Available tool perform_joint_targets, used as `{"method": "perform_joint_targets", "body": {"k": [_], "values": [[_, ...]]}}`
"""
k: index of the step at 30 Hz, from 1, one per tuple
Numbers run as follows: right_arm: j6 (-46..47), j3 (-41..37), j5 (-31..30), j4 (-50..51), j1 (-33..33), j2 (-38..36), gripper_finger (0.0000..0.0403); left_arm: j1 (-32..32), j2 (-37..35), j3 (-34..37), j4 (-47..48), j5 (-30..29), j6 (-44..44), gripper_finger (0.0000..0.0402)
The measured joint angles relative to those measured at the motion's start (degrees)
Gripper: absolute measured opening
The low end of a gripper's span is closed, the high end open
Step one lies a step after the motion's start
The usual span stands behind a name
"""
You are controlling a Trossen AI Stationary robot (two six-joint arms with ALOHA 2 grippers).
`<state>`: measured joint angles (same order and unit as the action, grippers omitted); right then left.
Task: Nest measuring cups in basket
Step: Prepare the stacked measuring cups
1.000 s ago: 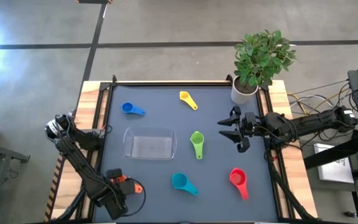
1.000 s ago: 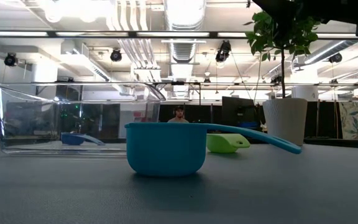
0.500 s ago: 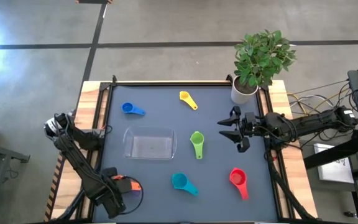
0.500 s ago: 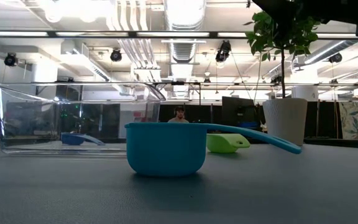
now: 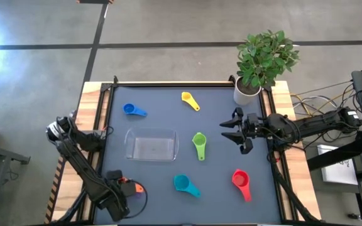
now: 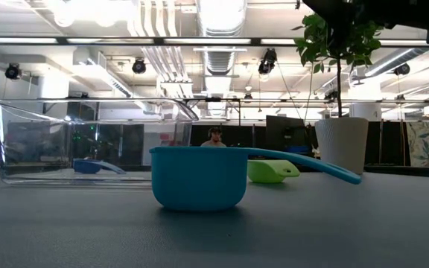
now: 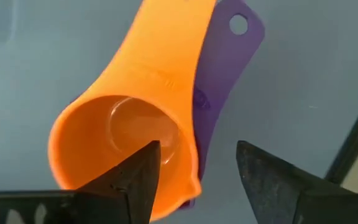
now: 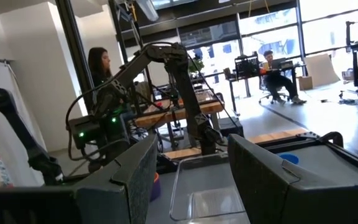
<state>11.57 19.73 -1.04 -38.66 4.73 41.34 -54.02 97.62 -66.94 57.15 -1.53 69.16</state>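
The left gripper [image 7: 194, 171] hangs at the near left corner of the mat, nearer than the clear basket [image 5: 151, 145] and to its left, fingers spread over the orange measuring cup [image 7: 126, 134] — holding nothing. That cup sits on a purple cup [image 7: 219, 68], both handles pointing away from the gripper. The right gripper [image 5: 229, 131], part open and empty, waits right of the green cup [image 5: 198, 140] — the left arm is plainly nearer.
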Motion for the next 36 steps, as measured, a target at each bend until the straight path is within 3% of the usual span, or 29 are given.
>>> {"method": "perform_joint_targets", "body": {"k": [5,8,12,16,21,26,32,36], "values": [[0.40,0.00,0.00,0.64,0.00,0.00,0.0187,0.00,2.74,0.00,-0.44,0.65,-1.09,0.0200],[0.56,0.00,0.00,0.71,0.00,0.00,0.0187,0.02,3.92,0.00,-0.52,0.65,-0.73,0.0183],[1.09,0.00,1.62,0.72,0.26,-0.12,0.0187,0.02,5.03,0.00,-1.64,0.06,0.23,0.0119],[1.53,-0.02,4.29,0.83,0.26,-1.11,0.0187,0.10,5.24,-0.01,-3.61,-2.17,0.41,0.0027],[2.80,-0.02,4.67,2.44,0.28,-2.08,0.0187,0.68,4.99,-2.07,-2.29,-4.44,1.88,0.0009],[5.03,-0.02,7.74,2.52,0.27,-2.23,0.0187,0.94,4.94,-10.74,7.65,-11.91,1.55,0.0006],[4.95,-0.02,9.04,2.81,0.26,-2.95,0.0187,2.50,4.82,-23.80,19.02,-29.86,-5.10,0.0004],[3.76,-0.02,9.01,4.41,0.27,-4.23,0.0187,4.60,4.77,-27.73,19.41,-33.10,-15.06,0.0003]]}}
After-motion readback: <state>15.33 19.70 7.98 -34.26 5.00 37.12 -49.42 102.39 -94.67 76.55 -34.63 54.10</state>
